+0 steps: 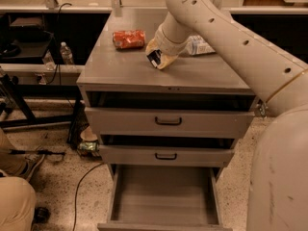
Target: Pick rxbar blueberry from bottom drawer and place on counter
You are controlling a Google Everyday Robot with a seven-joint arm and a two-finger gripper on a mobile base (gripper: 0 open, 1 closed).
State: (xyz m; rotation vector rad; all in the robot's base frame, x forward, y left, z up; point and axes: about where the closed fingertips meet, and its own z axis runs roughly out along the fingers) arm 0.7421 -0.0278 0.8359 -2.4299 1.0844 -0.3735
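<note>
The rxbar blueberry is already out of the bottom drawer, which stands open w/ bare floor. It is being let go by the gripper, low over the counter, beside the red can. Contact w/ the surface cannot be told; only the rest of the release is judged to be left.

Red can (crushed), plastic bottle

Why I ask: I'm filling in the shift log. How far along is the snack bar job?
Done: the snack bar is out of the open bottom drawer. In hand: the gripper is letting go of it just over the counter, near the crushed can; whether it touches the top I cannot tell. Left: finish letting go and back away.
</note>
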